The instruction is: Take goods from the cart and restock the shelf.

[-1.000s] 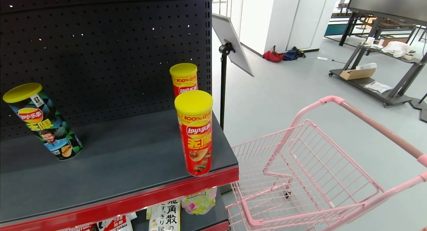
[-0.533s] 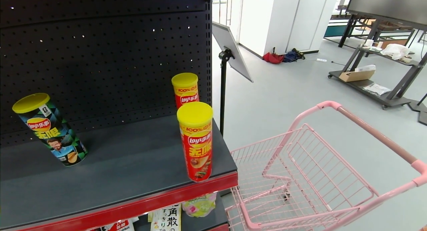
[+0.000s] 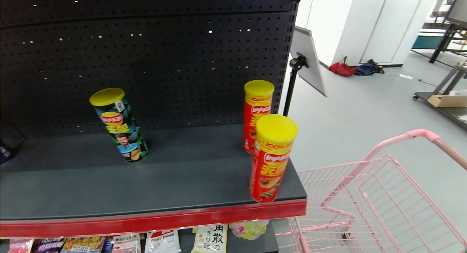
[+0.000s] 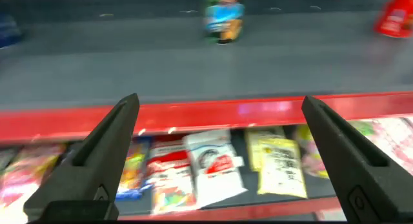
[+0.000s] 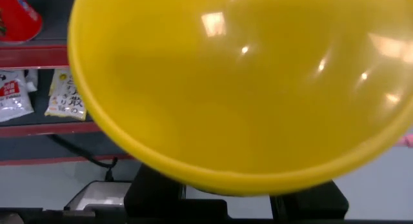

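dark grey shelf [image 3: 175, 187] with a red front lip carries at least four upright cans, a dark blue one just showing at the far left edge. to the left a green-and-black chip can [image 3: 120, 127] stands alone near the pegboard back. the left tool [image 4: 219, 104] hangs released, its two prongs spread wide, level with the red lip and above the snack bags [image 4: 206, 166] on the tier below, touching nothing. toward the right end a rear red chip can [image 3: 257, 114] stands by the back wall, and a front red chip can [image 3: 273, 158] stands just before it, close to the lip and the shelf's right corner. the right tool [image 5: 248, 185] is, as far as i can judge, clenched on another chip can [image 5: 245, 88]. its yellow lid sits right under the wrist camera with the lower tier and the floor beyond it, so it hangs in the air before the shelf, not on it. farthest right, the pink cart [image 3: 383, 194] stands beside the shelf end. the step in hand looks like placing that held can. to do it well, lift it over the red lip, keep it upright, and bring it down between the green-and-black can and the red pair. keep well apart from the front red can, which stands near enough to the edge that a nudge could tip it off. let go only once the base sits flat.
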`<state>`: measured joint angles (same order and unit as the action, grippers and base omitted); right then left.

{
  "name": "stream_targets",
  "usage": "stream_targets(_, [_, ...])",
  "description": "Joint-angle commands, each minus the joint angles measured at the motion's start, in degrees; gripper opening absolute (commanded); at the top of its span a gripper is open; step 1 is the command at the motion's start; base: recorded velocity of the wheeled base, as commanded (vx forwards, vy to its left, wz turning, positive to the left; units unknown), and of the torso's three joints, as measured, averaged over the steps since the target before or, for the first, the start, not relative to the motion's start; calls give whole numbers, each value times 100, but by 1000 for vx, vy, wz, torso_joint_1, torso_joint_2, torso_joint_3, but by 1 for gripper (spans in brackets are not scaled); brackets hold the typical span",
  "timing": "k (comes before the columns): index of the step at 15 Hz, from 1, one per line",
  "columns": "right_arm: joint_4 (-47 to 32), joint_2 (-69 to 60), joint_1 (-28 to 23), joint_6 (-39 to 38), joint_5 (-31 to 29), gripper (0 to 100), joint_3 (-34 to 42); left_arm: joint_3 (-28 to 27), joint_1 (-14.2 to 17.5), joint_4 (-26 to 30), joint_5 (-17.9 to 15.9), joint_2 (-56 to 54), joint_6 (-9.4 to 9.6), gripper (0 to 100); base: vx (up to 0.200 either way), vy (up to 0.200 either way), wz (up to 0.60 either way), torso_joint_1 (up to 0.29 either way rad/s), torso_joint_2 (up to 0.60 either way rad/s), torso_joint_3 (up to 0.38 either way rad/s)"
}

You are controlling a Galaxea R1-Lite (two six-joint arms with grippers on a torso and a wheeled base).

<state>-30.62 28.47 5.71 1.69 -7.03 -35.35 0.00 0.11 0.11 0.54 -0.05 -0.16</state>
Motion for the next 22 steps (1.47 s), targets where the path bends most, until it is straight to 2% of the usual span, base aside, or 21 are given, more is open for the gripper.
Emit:
stream_targets(1, [-5,-139,-8,15,0,0,55,0,-2,7,-1,5,-2,100,0,0,0,0,0,0])
stream_targets(3, [109,-412,1,6,27,0,222,0,-2,-2,-1,5,-2,100,0,0,0,0,0,0])
stream_targets(7, [1331,-869,1,15,167,0,1171,-9,-2,-2,-10,5,25,100,0,0,0,0,0,0])
stream_targets(9, [1357,-930,1,15,176,0,1241,0,-2,-2,-10,5,16,100,0,0,0,0,0,0])
stream_targets(22, [1357,-930,1,15,176,0,1312,-9,-2,7,-10,5,25,100,0,200,0,1,2,2])
